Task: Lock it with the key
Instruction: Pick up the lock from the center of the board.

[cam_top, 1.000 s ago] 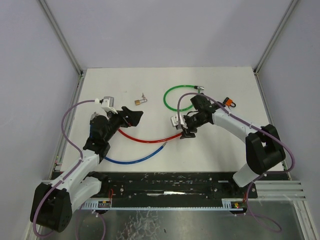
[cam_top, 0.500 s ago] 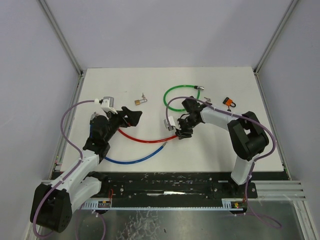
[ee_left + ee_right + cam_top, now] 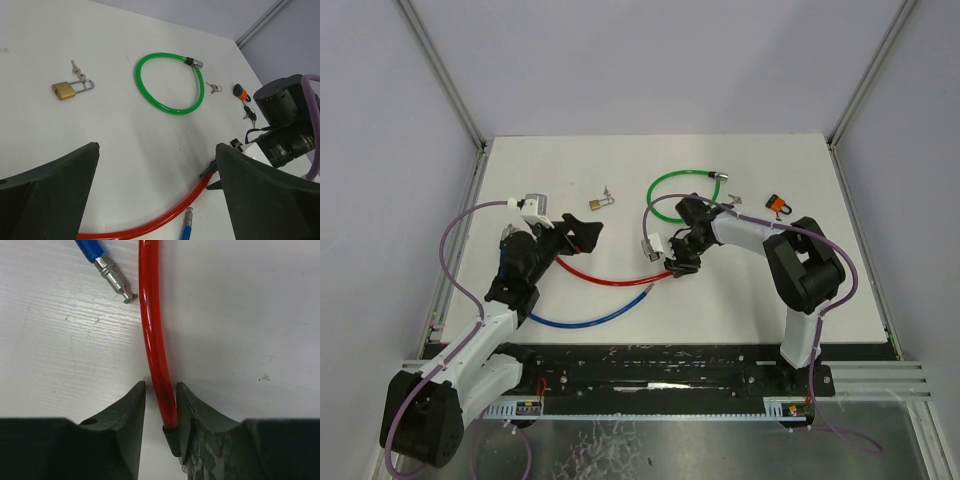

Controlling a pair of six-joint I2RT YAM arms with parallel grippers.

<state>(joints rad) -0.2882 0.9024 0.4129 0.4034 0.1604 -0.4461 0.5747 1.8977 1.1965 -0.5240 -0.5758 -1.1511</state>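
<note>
A red cable lock lies curved across the middle of the table. Its right end runs between the fingers of my right gripper. In the right wrist view this gripper stands open by a narrow gap. The cable's black end cap rests against the right finger, and a strip of table shows on the other side. My left gripper hovers wide open over the cable's left part, holding nothing. In the left wrist view its midpoint is above the red cable. Loose keys lie near the green cable.
A blue cable ends in a metal pin beside the red one. A green cable loop, a brass padlock with keys and an orange padlock lie farther back. Walls stand on three sides.
My right gripper has come down to the table, its arm folding in, and the red cable's right end is about where it was. The left arm has stayed put.
</note>
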